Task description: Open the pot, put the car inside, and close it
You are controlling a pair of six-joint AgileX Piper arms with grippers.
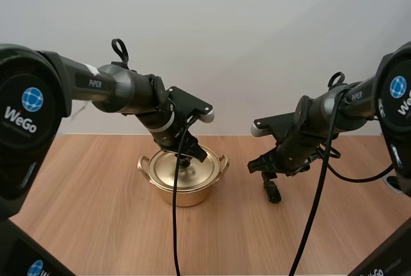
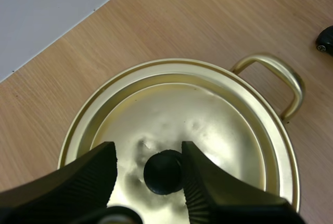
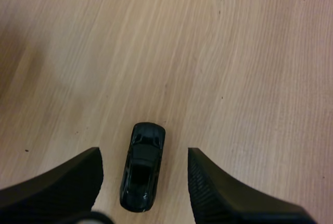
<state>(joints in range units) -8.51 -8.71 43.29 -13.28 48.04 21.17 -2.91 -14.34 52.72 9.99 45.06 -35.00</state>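
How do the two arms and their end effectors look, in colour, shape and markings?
The left arm and right arm are black, rounded, lettered PiPER in white, with blue WeGo badges. The left end effector and right end effector each have two black wedge-shaped fingers ribbed inside.

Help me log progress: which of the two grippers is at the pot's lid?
The left gripper, open around the black knob of the lid; the right gripper is open over the black car on the table instead.

Shiny brass-toned metal pot [image 2: 270, 73], glossy black car [image 3: 142, 166], matt wood-grain table [image 1: 96, 212]
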